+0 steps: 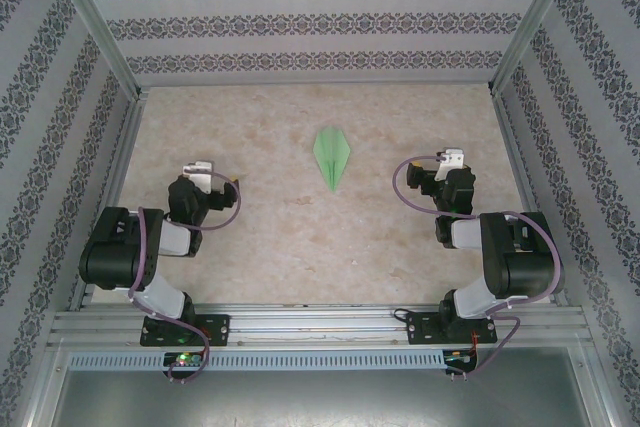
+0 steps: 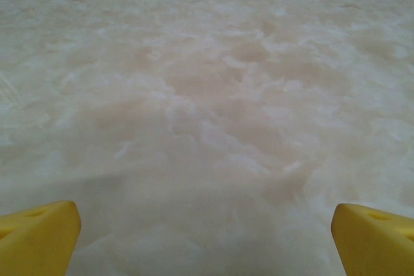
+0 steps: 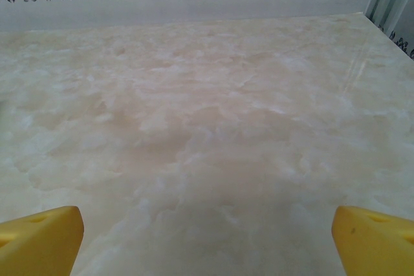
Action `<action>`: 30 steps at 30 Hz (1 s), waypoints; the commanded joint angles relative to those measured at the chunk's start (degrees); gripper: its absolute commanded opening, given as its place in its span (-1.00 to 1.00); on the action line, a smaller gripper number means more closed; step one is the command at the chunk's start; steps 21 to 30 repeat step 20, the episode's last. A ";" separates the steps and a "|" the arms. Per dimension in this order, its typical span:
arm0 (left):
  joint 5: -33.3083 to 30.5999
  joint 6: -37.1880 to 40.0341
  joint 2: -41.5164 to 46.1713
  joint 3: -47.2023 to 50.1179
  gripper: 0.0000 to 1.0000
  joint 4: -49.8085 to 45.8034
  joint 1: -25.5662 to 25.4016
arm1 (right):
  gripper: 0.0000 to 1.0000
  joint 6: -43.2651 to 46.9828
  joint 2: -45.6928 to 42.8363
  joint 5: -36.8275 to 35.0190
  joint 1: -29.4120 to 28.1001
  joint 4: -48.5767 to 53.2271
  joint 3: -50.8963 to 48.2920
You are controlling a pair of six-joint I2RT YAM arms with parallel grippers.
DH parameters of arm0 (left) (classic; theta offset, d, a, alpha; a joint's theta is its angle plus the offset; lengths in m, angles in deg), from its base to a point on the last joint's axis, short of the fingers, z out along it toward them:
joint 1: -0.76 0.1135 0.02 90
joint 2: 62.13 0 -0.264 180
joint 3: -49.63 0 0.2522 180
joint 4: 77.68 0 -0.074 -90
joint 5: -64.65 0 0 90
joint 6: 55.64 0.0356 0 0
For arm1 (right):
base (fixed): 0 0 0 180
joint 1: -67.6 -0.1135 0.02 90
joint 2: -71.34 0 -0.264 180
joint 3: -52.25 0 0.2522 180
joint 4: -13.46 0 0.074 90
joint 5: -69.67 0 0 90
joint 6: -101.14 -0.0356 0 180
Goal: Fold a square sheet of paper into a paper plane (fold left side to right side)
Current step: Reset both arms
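Note:
The paper plane is a narrow light green dart with a centre crease. It lies flat on the table's middle, its point toward the near edge. A flat square sheet of paper is out of view. My left gripper is above the table at the left, well apart from the plane. In the left wrist view its yellow fingertips stand wide, and the left gripper is open over bare table. My right gripper sits at the right, also apart from the plane. In the right wrist view the right gripper is open with nothing between its fingers.
The beige marbled table is walled on three sides by patterned panels. An aluminium rail with both arm bases runs along the near edge.

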 commanded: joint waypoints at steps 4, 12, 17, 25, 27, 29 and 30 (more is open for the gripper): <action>-3.91 -2.18 0.62 -3.48 1.00 -3.34 0.81 | 0.96 1.23 -0.35 -0.90 -0.80 -0.35 0.82; -3.47 -2.03 0.21 -2.99 1.00 -1.59 0.81 | 0.96 1.34 -0.32 -0.88 -0.84 -0.34 0.82; -3.35 -1.96 0.23 -3.01 1.00 -1.54 0.81 | 0.96 1.97 -0.18 -2.04 -1.62 0.36 1.26; -3.35 -1.96 0.23 -3.02 1.00 -1.63 0.79 | 0.96 1.90 -0.36 -1.98 -1.63 0.20 1.13; -3.35 -1.96 0.23 -3.02 1.00 -1.63 0.79 | 0.96 1.90 -0.36 -1.98 -1.63 0.20 1.13; -3.35 -1.96 0.23 -3.02 1.00 -1.63 0.79 | 0.96 1.90 -0.36 -1.98 -1.63 0.20 1.13; -3.35 -1.96 0.23 -3.02 1.00 -1.63 0.79 | 0.96 1.90 -0.36 -1.98 -1.63 0.20 1.13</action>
